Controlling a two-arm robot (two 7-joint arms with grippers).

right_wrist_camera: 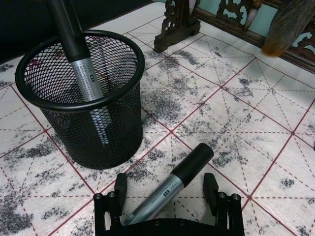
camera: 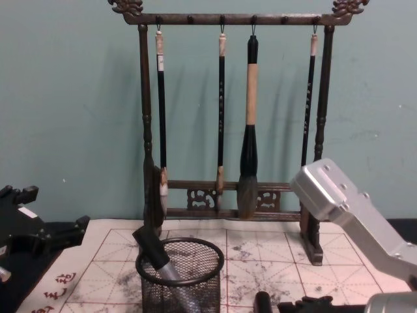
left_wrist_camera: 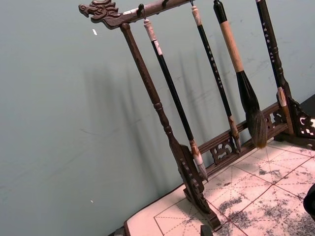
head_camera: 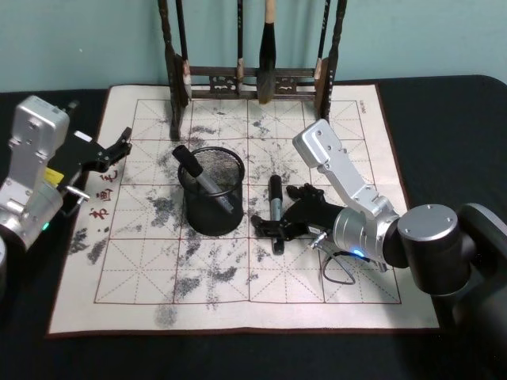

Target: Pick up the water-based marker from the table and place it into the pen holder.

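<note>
Two markers [head_camera: 275, 194] [head_camera: 188, 161], one pen holder [head_camera: 207, 223], four hanging brushes [camera: 161, 111] [camera: 221, 111] [camera: 250, 130] [camera: 308, 104], one rack [camera: 144, 98].

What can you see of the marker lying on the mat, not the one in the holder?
The marker has a black cap and a silver-grey barrel with a small dark label, and it looks like plastic. It lies flat on the ink-stained mat, cap toward the brush rack, to the right of the pen holder and apart from it. The open right tool straddles it, one finger on each side with a gap, neither touching.
</note>
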